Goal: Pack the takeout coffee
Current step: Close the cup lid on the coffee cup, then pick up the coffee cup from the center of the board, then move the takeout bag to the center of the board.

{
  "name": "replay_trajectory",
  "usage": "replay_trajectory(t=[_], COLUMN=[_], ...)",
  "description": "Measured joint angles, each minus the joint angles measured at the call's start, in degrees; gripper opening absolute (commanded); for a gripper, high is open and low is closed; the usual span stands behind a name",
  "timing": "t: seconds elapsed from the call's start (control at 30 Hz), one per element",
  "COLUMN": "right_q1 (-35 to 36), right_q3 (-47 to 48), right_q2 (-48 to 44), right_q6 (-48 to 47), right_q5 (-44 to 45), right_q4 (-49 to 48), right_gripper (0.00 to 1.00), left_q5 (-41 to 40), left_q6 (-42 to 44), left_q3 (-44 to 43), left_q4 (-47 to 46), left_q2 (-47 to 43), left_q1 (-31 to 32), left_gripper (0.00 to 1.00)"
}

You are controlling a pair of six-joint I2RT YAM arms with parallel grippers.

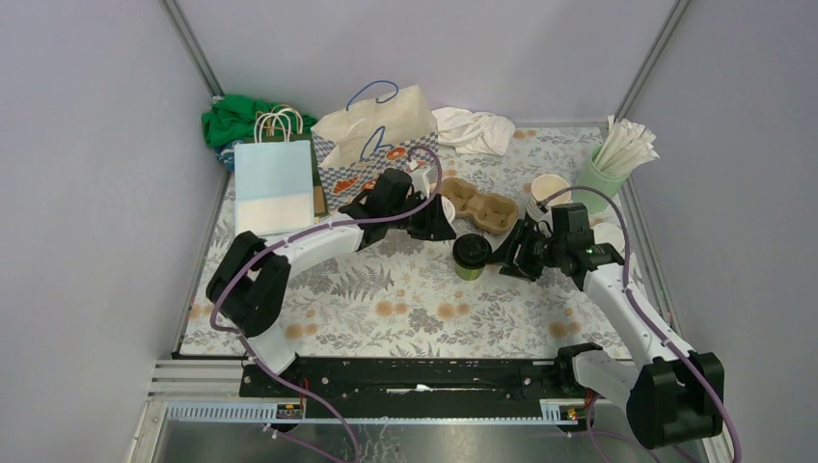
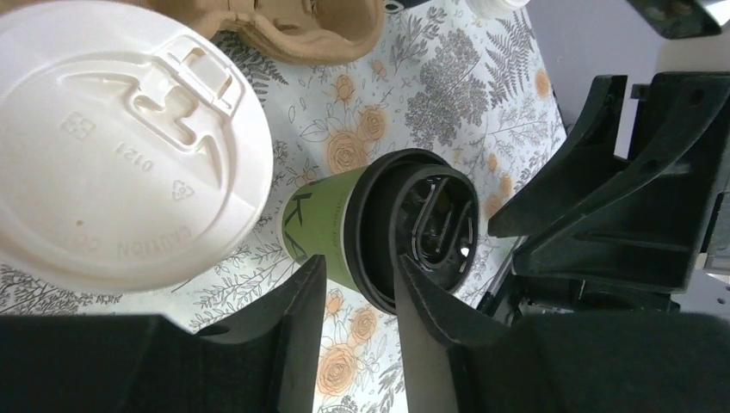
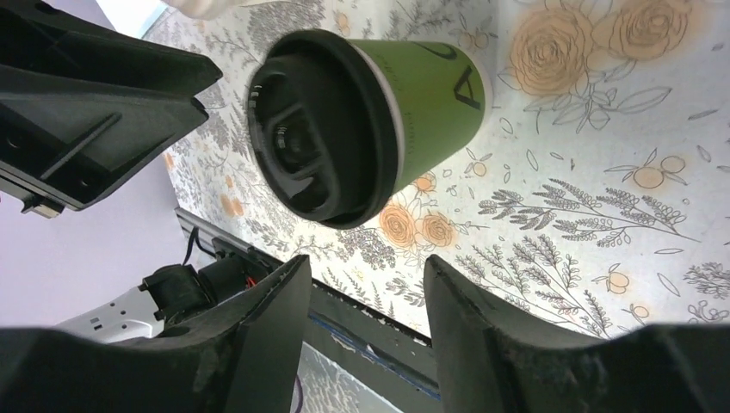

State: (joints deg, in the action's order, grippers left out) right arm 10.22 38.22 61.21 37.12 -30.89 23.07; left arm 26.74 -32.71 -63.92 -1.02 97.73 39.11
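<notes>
Ideally, with left tool (image 2: pixel 360 268) and right tool (image 3: pixel 366 268) both open, the green cup (image 1: pixel 471 258) is gripped below its lid, upright.

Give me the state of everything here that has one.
Left gripper, open, empty.
Right gripper, open, empty.
Green cup, upright, black lid on, ungripped.
Cream cup, upright, unlidded.
White lid, face up.
Cup carrier, wells empty.
Patterned bag, standing, mouth open.

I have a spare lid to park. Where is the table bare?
Bare cloth spans the near strip between the green cup and the near edge. The back is crowded: blue bag, patterned bag, carrier, open cup, tumbler.
</notes>
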Motion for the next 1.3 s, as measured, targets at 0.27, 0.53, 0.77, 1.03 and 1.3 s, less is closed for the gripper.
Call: replay_trajectory(t=[0.27,0.53,0.77,1.03,1.3], right_q1=[-0.11,9.64,15.93,16.22,18.23], right_q3=[10.12,22.45,27.15,27.3,27.85], right_q2=[-1.27,4.66,10.86,15.02,18.91], right_q6=[-5.88,-11.78,-15.17,-17.62,-19.54], right_q5=[4.28,17.55,28.79,30.84,30.91], right_q4=[7.58,14.01,16.33,15.69,15.04], right_gripper=[0.58,0.63,0.41,0.38,0.34], left_q5=[-2.67,-13.84,-30.67,-41.16,-37.0], left_q6=[4.02,10.47,13.99,15.63,15.82], left_q3=[-3.63,-7.96,-11.58,-13.0,-16.85], left_q4=[7.74,20.65,27.45,31.54,32.28], left_q2=[-7.61,-21.55,-32.52,-32.57,-23.17], left_q1=[0.0,-0.13,-3.3,-13.35,-22.93], left_gripper=[0.46,0.8,0.99,0.99,0.93])
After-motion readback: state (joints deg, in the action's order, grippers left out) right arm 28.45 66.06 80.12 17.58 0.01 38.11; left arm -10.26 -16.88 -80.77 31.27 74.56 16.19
